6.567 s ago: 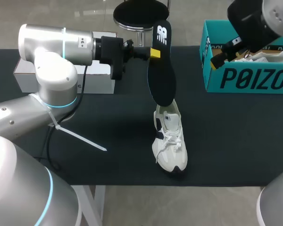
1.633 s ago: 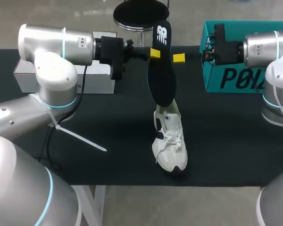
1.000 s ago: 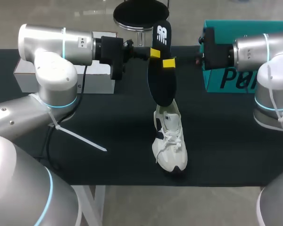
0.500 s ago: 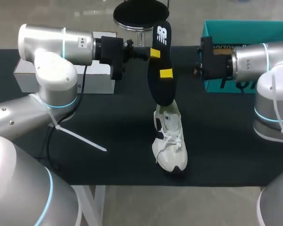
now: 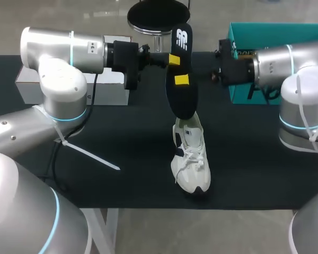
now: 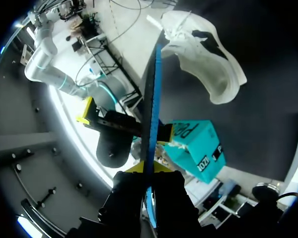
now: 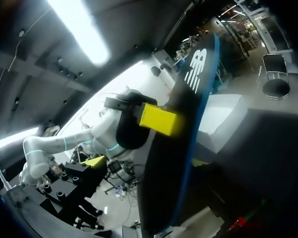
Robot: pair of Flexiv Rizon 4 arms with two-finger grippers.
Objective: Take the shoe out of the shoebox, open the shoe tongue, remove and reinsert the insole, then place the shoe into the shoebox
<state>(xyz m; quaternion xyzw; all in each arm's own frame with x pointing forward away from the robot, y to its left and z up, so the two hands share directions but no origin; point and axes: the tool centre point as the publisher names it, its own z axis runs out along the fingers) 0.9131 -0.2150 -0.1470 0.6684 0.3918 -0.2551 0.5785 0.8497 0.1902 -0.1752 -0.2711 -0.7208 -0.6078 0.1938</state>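
Observation:
A black insole is held roughly flat in the air, its near end above the opening of the white shoe on the black table. My left gripper is shut on the insole's far part; in the left wrist view the gripper pinches its thin edge. My right gripper comes in from the right and is open, one yellow fingertip showing in front of the insole's middle and the other hidden behind it. The right wrist view shows the insole close ahead. The teal shoebox stands at the back right.
A white box sits at the back left under my left arm. The thin white tail of a cable tie on my left arm sticks out over the table. My right arm covers most of the shoebox.
My right arm has swung left from the shoebox to the insole, and its yellow fingertip now lies over the insole's middle. The left arm, insole and shoe have not moved.

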